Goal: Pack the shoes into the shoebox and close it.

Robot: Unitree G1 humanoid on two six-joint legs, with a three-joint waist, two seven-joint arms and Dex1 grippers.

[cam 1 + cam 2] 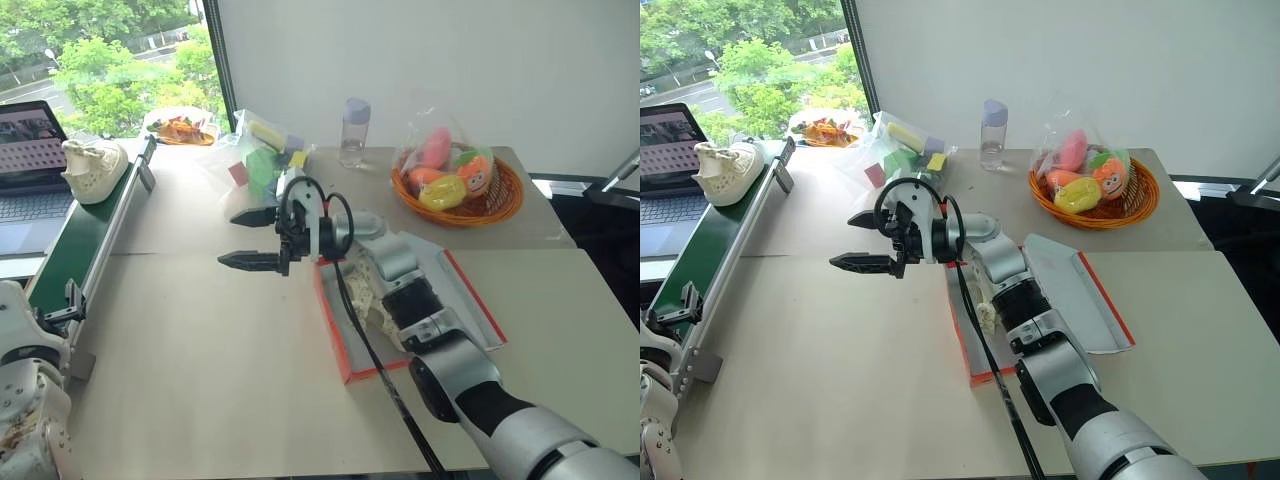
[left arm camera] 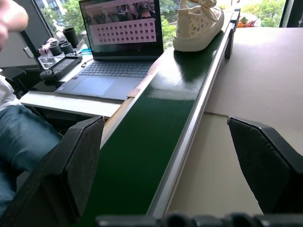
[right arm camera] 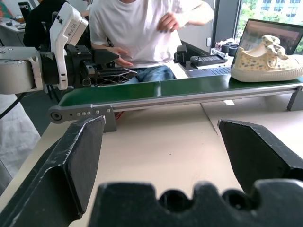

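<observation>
Right gripper [image 1: 243, 239] is held level above the tan table [image 1: 200, 350], fingers spread wide, nothing between them; it is pointed toward the green conveyor belt [image 1: 70, 245] along the table's left edge. Left gripper [image 2: 165, 161] is seen in its wrist view just over the near end of the belt, fingers likewise wide apart and empty. One cream shoe [image 1: 93, 168] is seen upright on the far end of the belt, beside a laptop [image 1: 28, 160]. The shoebox [image 1: 340, 345] is lying open on the table under the right forearm, its lid [image 1: 1080, 300] folded out flat to the right; a second cream shoe [image 1: 368, 300] is partly visible inside, mostly hidden by the arm. An orange basket [image 1: 500, 205] of toys, a clear bottle [image 1: 353, 130] and a bag of coloured blocks [image 1: 262, 160] are placed at the far side of the table. A seated person [image 3: 142, 33] is seen beyond the belt in the right wrist view.
</observation>
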